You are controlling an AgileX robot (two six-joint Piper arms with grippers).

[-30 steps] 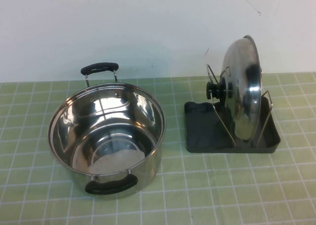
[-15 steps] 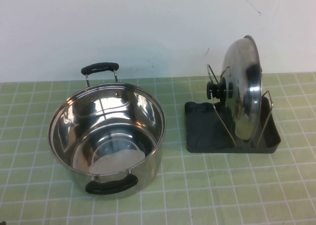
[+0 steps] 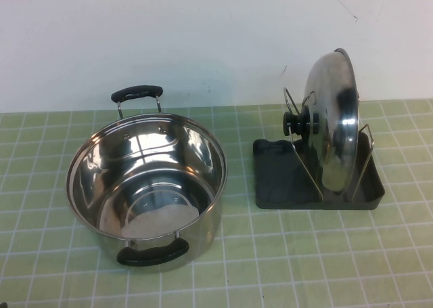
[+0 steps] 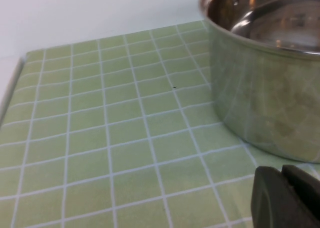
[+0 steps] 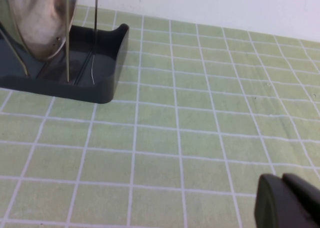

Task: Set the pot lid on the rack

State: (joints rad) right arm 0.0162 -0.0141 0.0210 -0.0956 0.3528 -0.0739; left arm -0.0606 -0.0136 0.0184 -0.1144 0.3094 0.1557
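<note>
Two steel pieces sit apart on the green tiled table [image 3: 270,254]: the lid on its rack, the pot beside it.

Standing on edge, the pot lid [image 3: 331,122] rests between the rack's [image 3: 277,179] silver wire loops, its black knob [image 3: 295,124] facing the pot [image 3: 145,186], which stands open-topped to the robot's left of the rack and clear of it. The left end effector [image 4: 287,198] hangs low over the table just beside the pot's wall, and it is closed. The right end effector [image 5: 285,200] hangs low over bare tiles, well apart from the rack, likewise closed. Neither shows in the high view.
</note>
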